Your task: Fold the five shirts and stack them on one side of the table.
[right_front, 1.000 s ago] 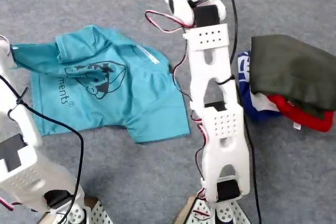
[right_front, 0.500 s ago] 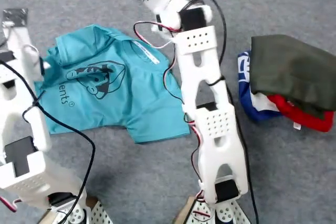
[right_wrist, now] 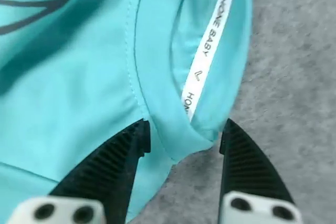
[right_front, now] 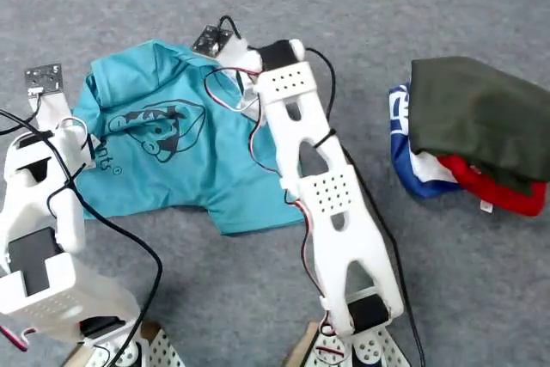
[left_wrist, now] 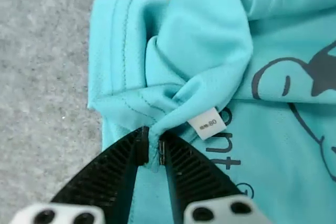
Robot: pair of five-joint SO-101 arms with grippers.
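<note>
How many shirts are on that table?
4: a teal shirt spread out left; green shirt, red shirt and blue shirt piled at right. Another may hide beneath them.

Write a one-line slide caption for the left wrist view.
Left gripper pinching a bunched fold of the teal printed shirt beside its small white tag, over the grey fabric-covered table.

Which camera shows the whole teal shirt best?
The high view: the shirt lies spread on the table, nearly whole. The left wrist view shows a bunched fold pinched in the left gripper; the right wrist view shows its neckline inside the open right gripper.
</note>
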